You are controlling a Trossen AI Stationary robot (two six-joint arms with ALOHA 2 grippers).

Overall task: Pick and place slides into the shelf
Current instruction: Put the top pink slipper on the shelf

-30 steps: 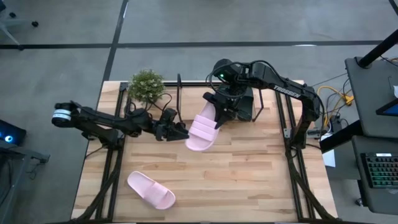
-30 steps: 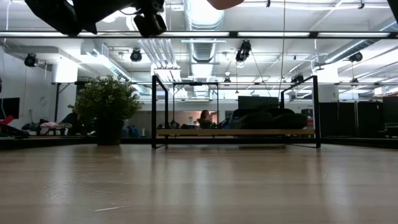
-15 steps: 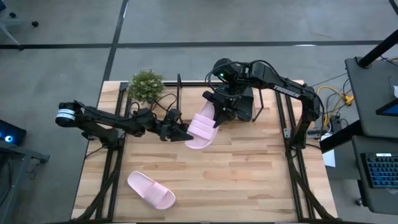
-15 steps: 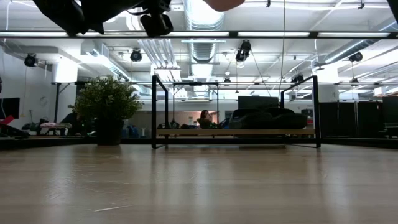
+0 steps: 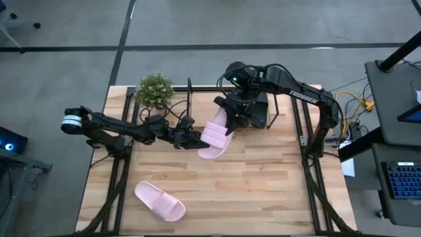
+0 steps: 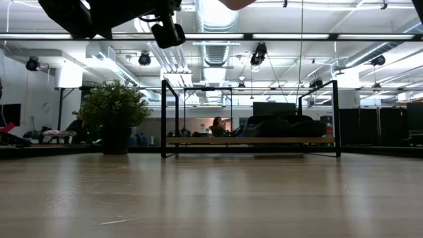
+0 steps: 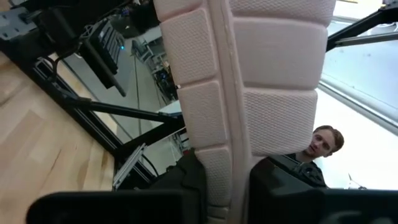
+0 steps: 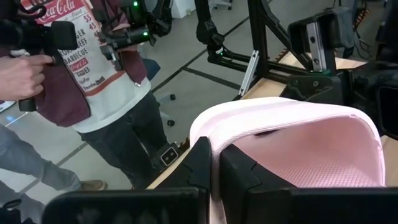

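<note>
A pale pink slide [image 5: 214,135] hangs above the table's middle, in front of the shelf [image 6: 251,140], held between both grippers. My right gripper [image 5: 230,120] is shut on its far end at the strap. My left gripper [image 5: 196,139] reaches in from the table's left and is shut on its left edge. A second pink slide [image 5: 160,201] lies sole-down on the table near the front left. Black slides [image 6: 277,124] rest on the shelf's board. My left gripper pinches the slide's side rim [image 7: 227,174] between its two fingers [image 7: 186,183], coming in about level from the table's left. The ribbed sole faces this gripper. The slide is clear of the table. My right gripper pinches the strap's edge [image 8: 214,134], one finger [image 8: 249,171] under the strap's arch and one [image 8: 200,163] outside. It comes from the far side, slanting down. The slide hangs tilted, its near end lower.
A potted plant [image 5: 154,91] stands at the far left beside the shelf's black frame [image 5: 189,95]. A person [image 8: 106,74] with a hand-held device stands beyond the table. Bare tabletop [image 5: 263,191] lies at the front right.
My left gripper has moved a little toward the table's right edge, up to the hanging pink slide's left side, and has taken hold of it. The slide and my right gripper have stayed where they were.
</note>
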